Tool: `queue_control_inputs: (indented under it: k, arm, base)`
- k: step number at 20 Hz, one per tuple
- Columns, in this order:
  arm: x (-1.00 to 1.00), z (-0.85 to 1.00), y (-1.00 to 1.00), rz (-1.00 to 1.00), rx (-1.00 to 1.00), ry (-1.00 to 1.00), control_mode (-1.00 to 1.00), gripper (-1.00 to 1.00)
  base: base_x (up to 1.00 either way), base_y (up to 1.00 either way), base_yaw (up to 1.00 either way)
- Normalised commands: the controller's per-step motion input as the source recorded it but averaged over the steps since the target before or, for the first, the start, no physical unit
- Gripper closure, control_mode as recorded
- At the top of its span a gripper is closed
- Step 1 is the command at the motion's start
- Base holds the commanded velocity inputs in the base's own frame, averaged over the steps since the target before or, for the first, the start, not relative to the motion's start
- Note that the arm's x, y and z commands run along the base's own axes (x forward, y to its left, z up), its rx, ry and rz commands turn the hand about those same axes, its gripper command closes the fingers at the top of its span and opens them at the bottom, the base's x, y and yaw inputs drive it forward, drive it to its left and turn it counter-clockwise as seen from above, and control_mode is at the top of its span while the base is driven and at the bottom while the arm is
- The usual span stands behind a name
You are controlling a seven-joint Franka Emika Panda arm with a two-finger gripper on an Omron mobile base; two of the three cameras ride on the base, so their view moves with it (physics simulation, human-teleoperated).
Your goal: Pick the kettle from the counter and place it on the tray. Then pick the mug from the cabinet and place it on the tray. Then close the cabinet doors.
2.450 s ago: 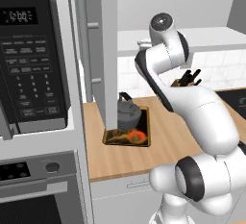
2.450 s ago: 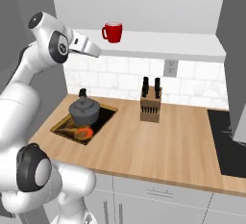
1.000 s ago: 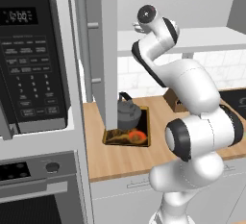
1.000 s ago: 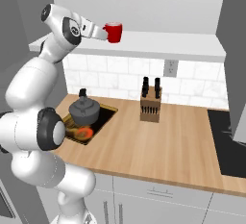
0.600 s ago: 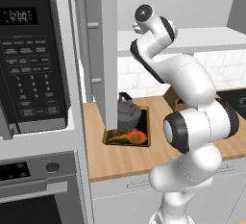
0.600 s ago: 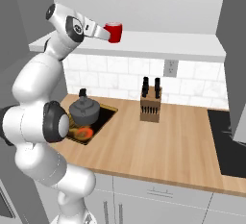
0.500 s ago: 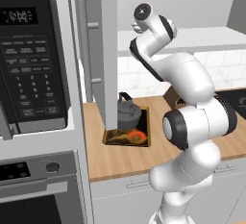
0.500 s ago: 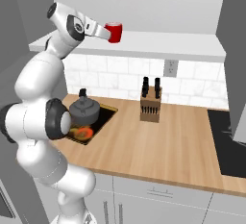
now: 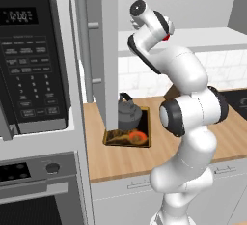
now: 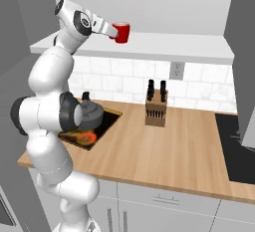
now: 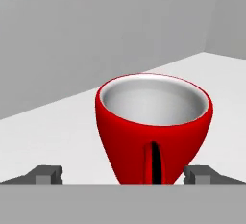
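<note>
Left base cam is sitting behind-left of the arm, looking forward and down. Right base cam is mirroring it from behind-right. Both are sharing the counter [image 9: 130,159] below the gripper [image 10: 112,31], plus the tray [image 10: 102,129] and kettle [image 9: 128,115]. Hand cam is looking along the gripper, very close on the mug [image 11: 153,127] just ahead, mug's handle facing the lens.

Glossy red mug [image 11: 153,131]; matt white shelf [image 10: 164,47]; plank-grained wooden counter [image 10: 169,149]; dull metal kettle [image 9: 129,115].
</note>
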Motion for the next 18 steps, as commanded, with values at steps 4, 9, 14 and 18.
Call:
queue_control_inputs:
  k: [4,9,14,18]
  arm:
    - [0.18,0.0,-0.04,-0.04,0.0,0.0,-1.0,-1.0]
    - [0.05,0.0,-0.02,-0.03,0.0,0.0,-1.0,1.0]
    - [0.0,-0.02,-0.16,-0.02,0.0,-0.02,-1.0,1.0]
    - [0.0,-0.09,-0.08,0.0,0.0,-0.07,-1.0,1.0]
  base:
    - [0.0,0.0,0.0]
    - [0.0,0.0,0.0]
    - [0.0,0.0,0.0]
    - [0.0,0.0,0.0]
